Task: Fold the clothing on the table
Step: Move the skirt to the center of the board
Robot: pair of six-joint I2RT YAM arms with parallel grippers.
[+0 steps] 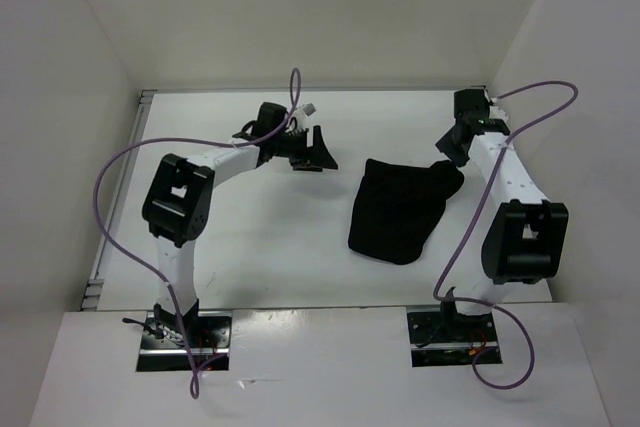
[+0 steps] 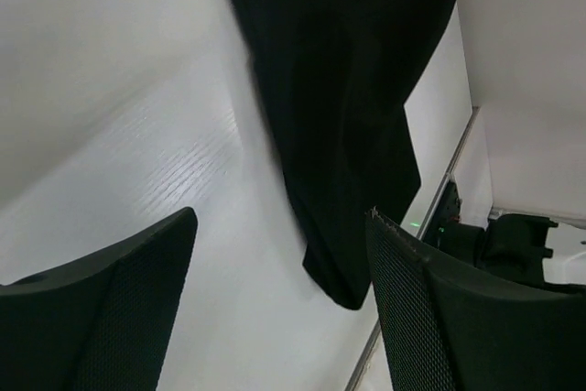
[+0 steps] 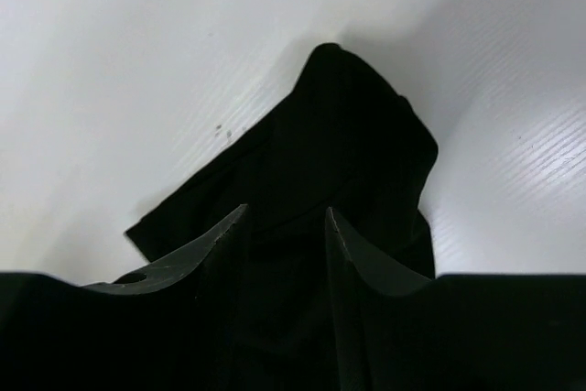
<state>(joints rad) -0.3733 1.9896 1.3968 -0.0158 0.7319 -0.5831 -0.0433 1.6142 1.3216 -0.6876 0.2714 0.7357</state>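
White table (image 1: pixel 260 247), walled in. Black clothing (image 1: pixel 400 212) lies right of centre. Left gripper (image 1: pixel 305 152) gaping, empty, clear of it. Right gripper (image 1: pixel 450 152) at far corner; wrist view shows fingers (image 3: pixel 215 249) part-spread over it.

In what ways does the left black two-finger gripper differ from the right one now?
The left black two-finger gripper stands wide open; the right gripper shows a narrower gap. The left gripper hangs over bare white table, apart from the limp black clothing; the right gripper is at the clothing's edge, fabric seen between its fingers. Both are black.
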